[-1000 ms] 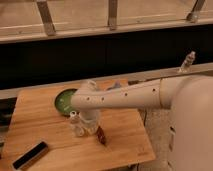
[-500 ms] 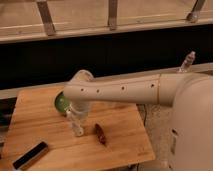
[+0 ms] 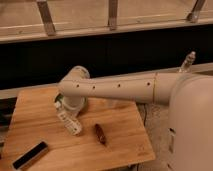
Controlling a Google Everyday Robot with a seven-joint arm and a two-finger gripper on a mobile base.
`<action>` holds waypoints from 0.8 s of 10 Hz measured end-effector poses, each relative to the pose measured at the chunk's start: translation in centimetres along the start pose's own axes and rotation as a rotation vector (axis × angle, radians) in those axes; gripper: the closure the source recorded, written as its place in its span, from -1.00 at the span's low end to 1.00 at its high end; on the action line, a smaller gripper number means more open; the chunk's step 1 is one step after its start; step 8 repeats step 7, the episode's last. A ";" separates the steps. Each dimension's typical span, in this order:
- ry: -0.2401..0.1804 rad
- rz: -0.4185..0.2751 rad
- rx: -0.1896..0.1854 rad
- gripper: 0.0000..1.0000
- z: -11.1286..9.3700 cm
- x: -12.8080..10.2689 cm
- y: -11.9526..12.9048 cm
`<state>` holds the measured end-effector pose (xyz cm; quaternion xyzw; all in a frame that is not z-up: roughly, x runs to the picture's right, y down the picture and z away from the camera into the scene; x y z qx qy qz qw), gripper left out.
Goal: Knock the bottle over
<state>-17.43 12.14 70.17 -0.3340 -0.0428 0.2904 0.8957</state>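
While only one camera view is given, the bottle (image 3: 68, 121) is seen on the left part of the wooden table (image 3: 120, 137), tilted strongly with its white cap up and to the left, near the green plate (image 3: 57, 103), and its base down toward the table's middle. Being small, clear and of thin plastic, it is judged light, slightly yielding and smooth, so that it is easily toppled and apt to roll or skid once down. For knocking over no hold is needed; a sideways push near the cap is judged most effective. The end effector (image 3: 74, 106) is hidden beneath the wrist housing at the arm's end, directly above and beside the bottle's upper part. It is shut, but whether it touches the bottle cannot be told. A small dark red object (image 3: 100, 134) lies just right of the bottle, and a black bar-shaped item (image 3: 30, 156) lies near the table's front left edge.
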 end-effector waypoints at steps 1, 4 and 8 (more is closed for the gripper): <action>-0.043 0.006 0.036 1.00 -1.1 -0.7 -0.7; -0.122 0.130 0.159 1.00 -3.5 -0.1 -4.5; -0.149 0.279 0.250 0.95 -5.4 3.7 -7.7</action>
